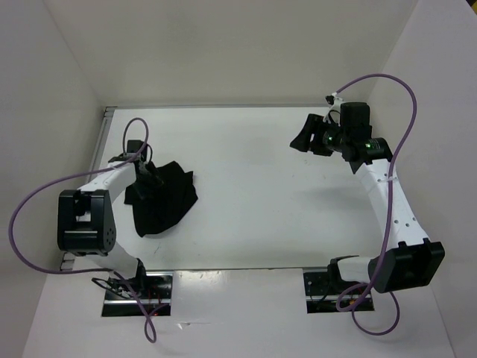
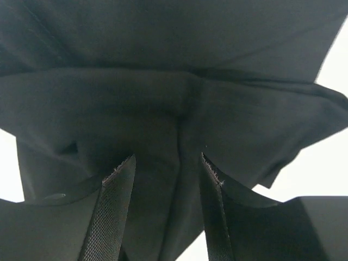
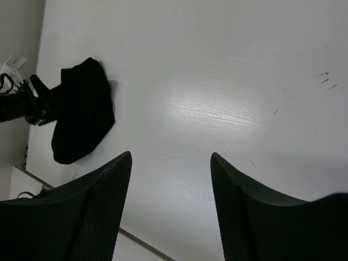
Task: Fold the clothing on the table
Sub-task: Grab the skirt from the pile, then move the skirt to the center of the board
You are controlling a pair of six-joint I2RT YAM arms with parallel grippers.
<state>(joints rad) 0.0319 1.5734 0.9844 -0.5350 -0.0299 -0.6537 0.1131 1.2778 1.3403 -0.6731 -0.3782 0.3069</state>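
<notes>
Black clothing (image 1: 165,200) bunched nr table (image 1: 253,201) L edge.

From above, the left tool (image 1: 151,174) is black on the black clothing (image 1: 168,200), so its tips cannot be picked out. The left arm (image 1: 104,180) covers the cloth's left side. In the left wrist view the cloth runs off the top and both sides, and the table (image 2: 326,179) peeks out at the sides and bottom. It is hard to tell if the cloth touches the fingers (image 2: 111,217). The bottom edge cuts off both tools' fingers. Some dark marks (image 3: 325,80) on the table are too small to tell.
</notes>
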